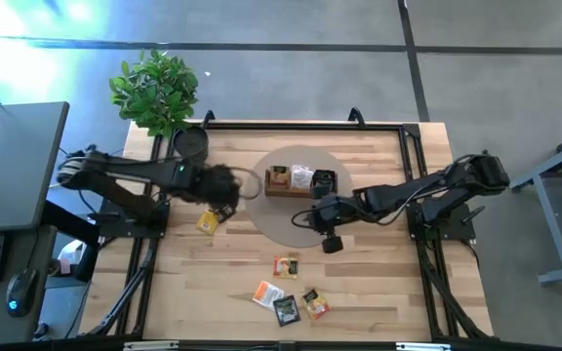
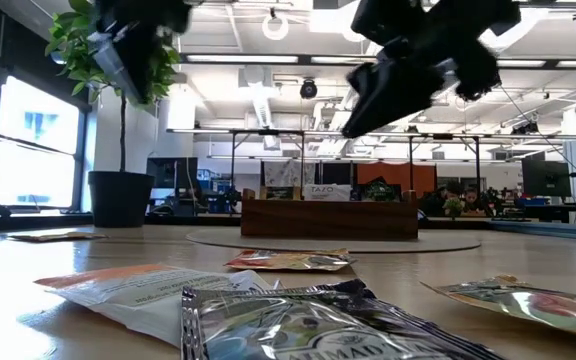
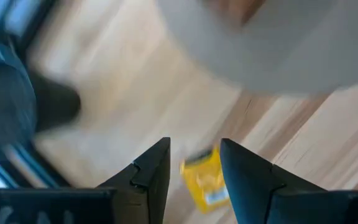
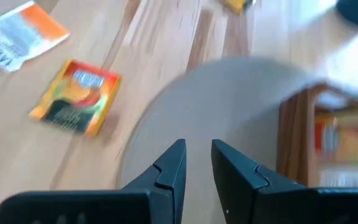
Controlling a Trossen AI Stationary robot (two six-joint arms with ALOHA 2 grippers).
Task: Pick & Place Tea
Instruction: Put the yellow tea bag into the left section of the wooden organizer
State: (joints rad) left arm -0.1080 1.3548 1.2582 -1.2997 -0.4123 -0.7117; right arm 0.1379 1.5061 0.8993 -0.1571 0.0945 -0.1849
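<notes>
A yellow tea packet [image 1: 207, 222] lies flat on the wood just left of the round grey mat [image 1: 281, 226]. My left gripper [image 1: 230, 195] hangs part open above the wood left of the mat; in its wrist view the yellow packet [image 3: 207, 180] shows on the table below, through the gap between the fingers, untouched. My right gripper [image 1: 310, 216] hovers over the mat in front of the wooden tray [image 1: 301, 181], its fingers [image 4: 174, 163] a little apart with nothing between them. Several more packets [image 1: 285, 265] lie flat toward the near edge.
The tray [image 2: 330, 215] stands on the mat's far part with packets upright in it. A potted plant [image 1: 156, 90] and a dark round object [image 1: 190, 142] stand at the far left corner. Black rails [image 1: 413, 156] run along the table's sides. Bare wood lies right of the mat.
</notes>
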